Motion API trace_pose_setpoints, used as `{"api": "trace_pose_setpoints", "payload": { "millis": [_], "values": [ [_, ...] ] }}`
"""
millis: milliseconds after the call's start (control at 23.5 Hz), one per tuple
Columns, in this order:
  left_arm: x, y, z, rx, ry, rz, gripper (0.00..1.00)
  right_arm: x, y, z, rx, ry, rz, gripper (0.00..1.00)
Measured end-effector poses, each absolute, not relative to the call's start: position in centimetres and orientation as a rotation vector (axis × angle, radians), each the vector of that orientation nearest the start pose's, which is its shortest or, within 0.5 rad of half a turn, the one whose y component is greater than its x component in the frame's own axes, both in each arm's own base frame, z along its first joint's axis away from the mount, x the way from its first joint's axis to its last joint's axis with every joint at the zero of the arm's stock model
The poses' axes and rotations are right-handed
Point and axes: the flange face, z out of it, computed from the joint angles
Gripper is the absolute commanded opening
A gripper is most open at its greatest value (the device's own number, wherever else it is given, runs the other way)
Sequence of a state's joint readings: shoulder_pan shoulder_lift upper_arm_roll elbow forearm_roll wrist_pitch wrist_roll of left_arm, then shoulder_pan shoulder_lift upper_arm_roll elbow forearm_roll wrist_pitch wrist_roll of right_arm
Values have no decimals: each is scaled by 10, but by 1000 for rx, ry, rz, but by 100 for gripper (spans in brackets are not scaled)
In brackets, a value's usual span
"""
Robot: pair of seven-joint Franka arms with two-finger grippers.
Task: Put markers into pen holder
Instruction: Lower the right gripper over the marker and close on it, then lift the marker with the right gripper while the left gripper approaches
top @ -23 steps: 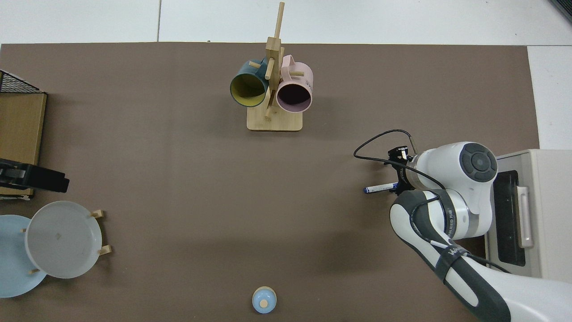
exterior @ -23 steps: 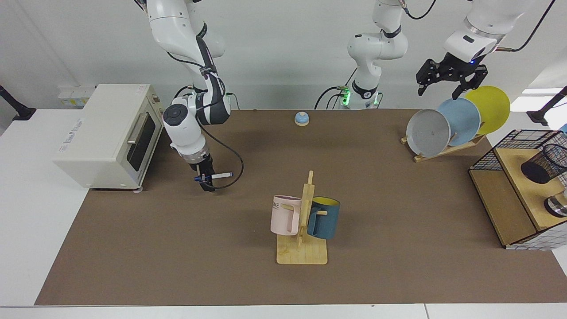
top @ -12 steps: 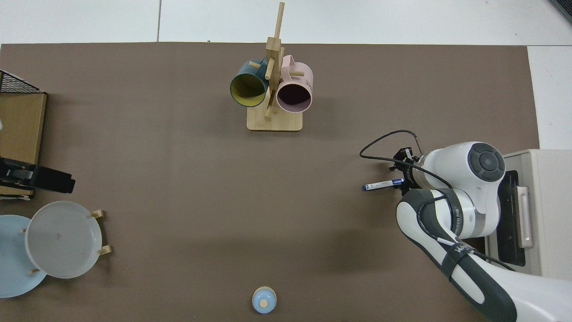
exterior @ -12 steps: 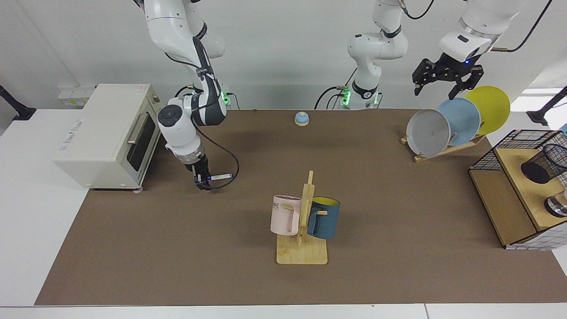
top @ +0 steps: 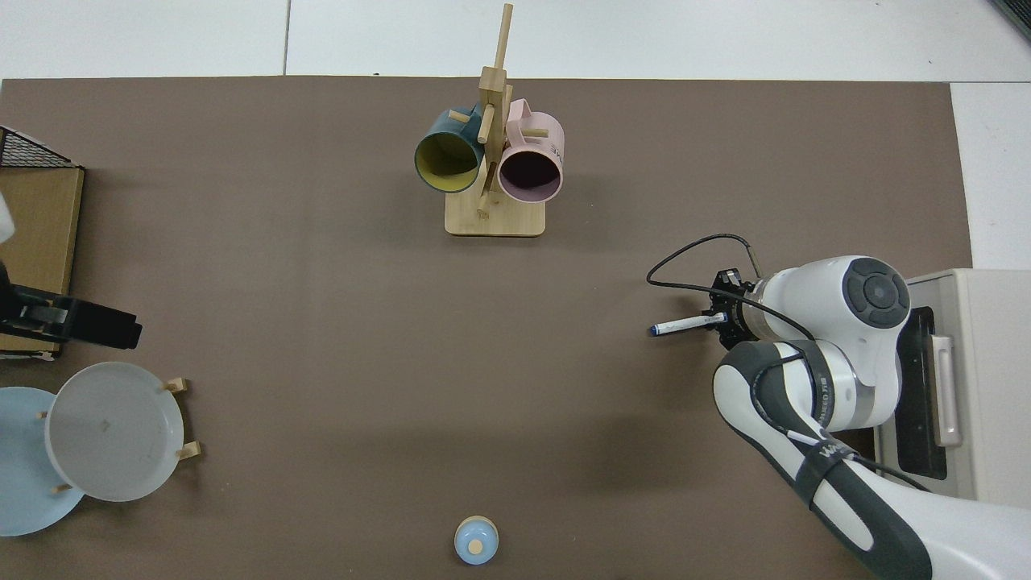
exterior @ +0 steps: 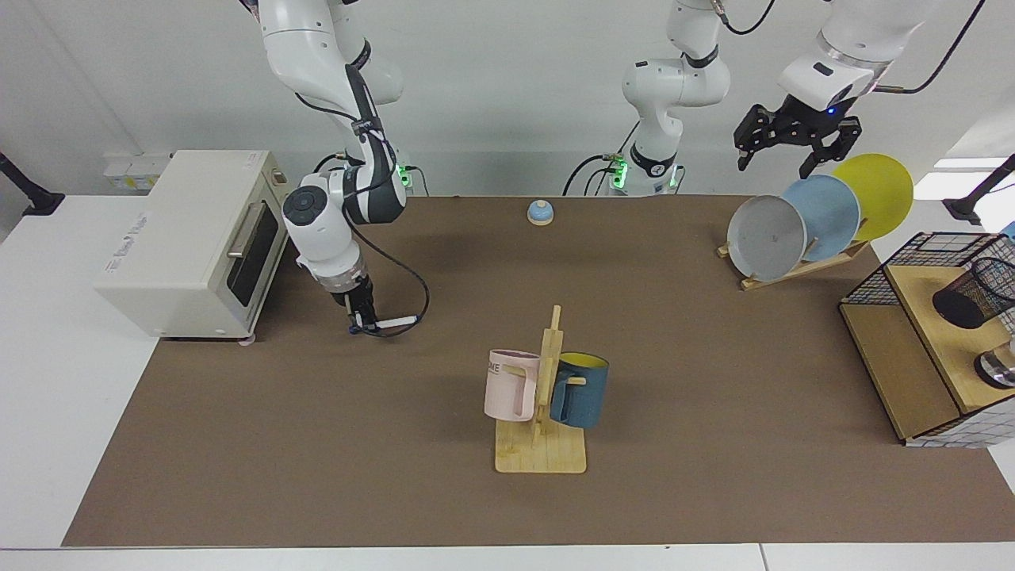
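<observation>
The marker [exterior: 394, 321] is a slim white barrel with a blue tip, held level just above the brown mat in front of the toaster oven. My right gripper [exterior: 358, 322] points down and is shut on one end of it. From above, the marker [top: 683, 325] sticks out sideways from the right gripper [top: 719, 316]. The pen holder [exterior: 974, 292], a black wire-mesh cup, lies tilted on the wooden shelf at the far right of the facing view, far from the marker. My left gripper [exterior: 790, 143] hangs open high above the plate rack, holding nothing.
A white toaster oven [exterior: 194, 238] stands close behind the right arm. A wooden mug stand [exterior: 543, 444] with a pink and a teal mug sits mid-table. Three plates lean in a rack [exterior: 801, 266]. A black wire basket [exterior: 924, 254] and a small blue bell [exterior: 540, 212] are also present.
The right gripper stayed in place, closed on the marker and turned it slightly. The left gripper drifted a little toward the table's middle.
</observation>
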State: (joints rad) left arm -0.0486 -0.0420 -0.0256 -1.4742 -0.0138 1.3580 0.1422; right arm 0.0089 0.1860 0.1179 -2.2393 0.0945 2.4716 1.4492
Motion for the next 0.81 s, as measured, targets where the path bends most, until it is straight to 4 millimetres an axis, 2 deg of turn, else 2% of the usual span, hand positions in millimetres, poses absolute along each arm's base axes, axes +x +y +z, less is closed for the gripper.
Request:
{"api": "trace_pose_setpoints", "payload": {
  "millis": [213,384,597,810],
  "values": [
    [516,-40,674,-3136,344,116,100,546,72,304,-2329,1945,13,0],
    [516,-40,674,-3136,344,116,100,554,75,331,-2345,1943,39,0],
    [516,-40,674,-3136,344,117,100,563,79,404,-2378,1934,82,0],
    [516,-40,674,-3136,344,117,100,556,91,478,-2405,1893,70,0]
  ]
}}
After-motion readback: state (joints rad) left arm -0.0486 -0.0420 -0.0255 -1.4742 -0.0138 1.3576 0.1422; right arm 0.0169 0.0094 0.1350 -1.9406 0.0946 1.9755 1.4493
